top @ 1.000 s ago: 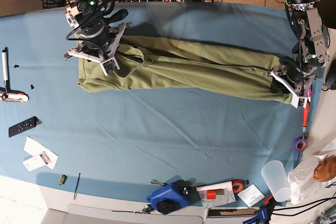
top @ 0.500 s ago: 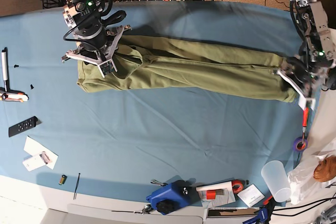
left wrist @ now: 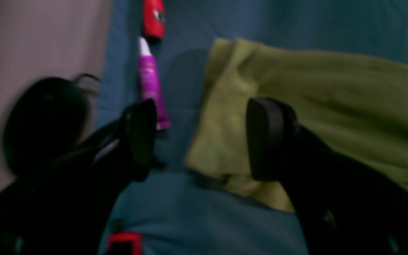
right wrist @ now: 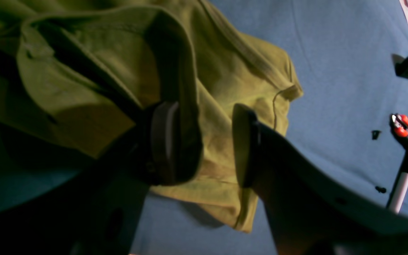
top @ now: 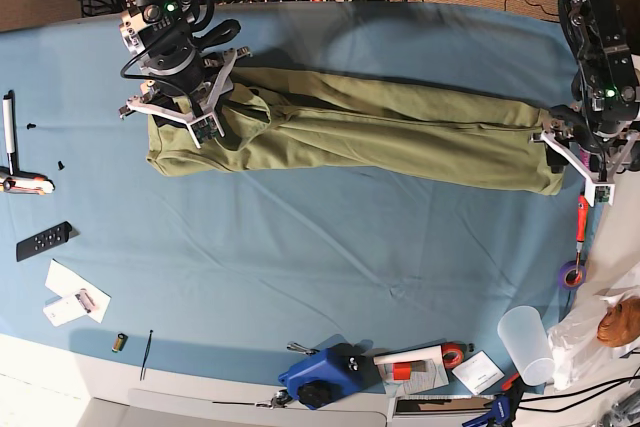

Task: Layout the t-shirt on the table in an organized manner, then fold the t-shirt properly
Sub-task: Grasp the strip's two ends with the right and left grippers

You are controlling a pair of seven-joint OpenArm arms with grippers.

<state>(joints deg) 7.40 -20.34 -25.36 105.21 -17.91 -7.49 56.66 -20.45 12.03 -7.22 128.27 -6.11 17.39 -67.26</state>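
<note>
Since the left tool (top: 580, 162) has let go and slid right, gaping open, the t-shirt (top: 350, 132) lies stretched across the tabletop's (top: 300, 247) upper half; right tool (right wrist: 200, 141) open too, straddling the fabric.

Base view: overhead, looking straight down on the table (top: 300, 277). Wrist views: close, low, facing past their fingers; both share the t-shirt (top: 350, 132) ends at 9 and 3 o'clock.

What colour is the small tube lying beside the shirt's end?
Bright magenta-purple tube with a white tip, clearest in the left wrist view.
</note>
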